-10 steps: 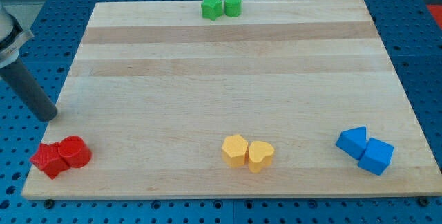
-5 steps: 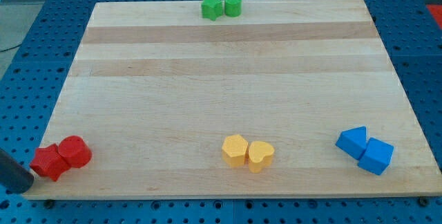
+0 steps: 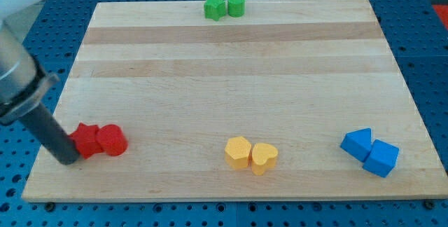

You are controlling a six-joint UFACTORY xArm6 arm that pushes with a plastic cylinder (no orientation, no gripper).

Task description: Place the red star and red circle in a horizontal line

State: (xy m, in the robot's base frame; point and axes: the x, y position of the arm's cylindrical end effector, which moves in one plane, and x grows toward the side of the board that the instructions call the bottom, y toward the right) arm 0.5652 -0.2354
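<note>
The red star [image 3: 86,140] and the red circle [image 3: 112,141] lie side by side and touching near the view's bottom left of the wooden board [image 3: 231,66], star on the left, circle on the right, at about the same height. My tip [image 3: 68,160] rests against the star's left side, with the dark rod slanting up to the view's left.
A green star [image 3: 214,7] and green circle [image 3: 236,5] sit at the view's top centre. A yellow hexagon [image 3: 239,151] and yellow heart [image 3: 264,157] sit at bottom centre. Two blue blocks [image 3: 369,151] sit at bottom right.
My tip swung below the red pair's left, then came against the star. The red star and circle slid right and slightly up, now level with each other.
</note>
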